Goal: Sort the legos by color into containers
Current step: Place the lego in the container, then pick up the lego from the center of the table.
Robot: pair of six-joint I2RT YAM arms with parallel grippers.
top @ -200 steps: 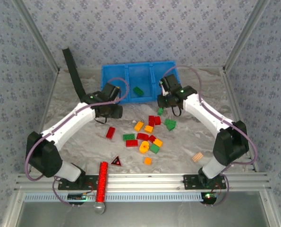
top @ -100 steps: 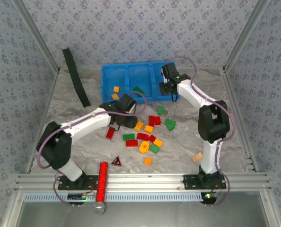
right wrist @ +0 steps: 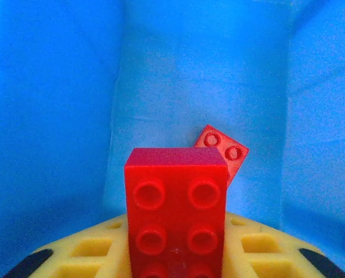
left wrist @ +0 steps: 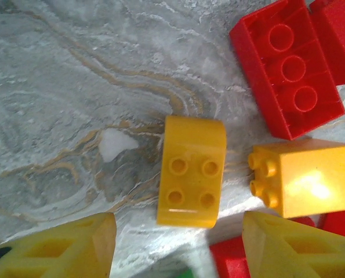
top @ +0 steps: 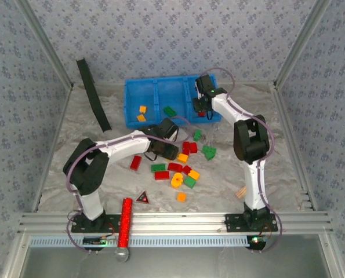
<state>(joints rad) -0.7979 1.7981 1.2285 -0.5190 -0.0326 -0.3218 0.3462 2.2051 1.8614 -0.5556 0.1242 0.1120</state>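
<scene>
Bricks of hard, glossy plastic lie scattered in front of the blue tray [top: 160,81] in the overhead view: red, green and yellow-orange legos [top: 181,165], chunky and studded. I judge them light and rigid, smooth enough to slip, so flat opposite walls are the place to pinch. Two yellow ones sit in the tray's left compartment and a green one in the middle. My left pincer [top: 175,155] hangs over the side of the pile nearest the tray. My right pincer [top: 201,110] reaches into the tray's right compartment.

From my left wrist, my left pincer [left wrist: 178,249] stands apart and empty. Ahead of its gap is a yellow brick [left wrist: 191,171], four studs up and one end rounded, on the marbled tabletop [left wrist: 73,87] in front of the tray. Its long straight sides look best to grip.

From my right wrist, my right pincer [right wrist: 176,263] is clamped on a red brick [right wrist: 177,202], studs facing the lens, above the tray's floor, where another red piece [right wrist: 221,147] lies.
</scene>
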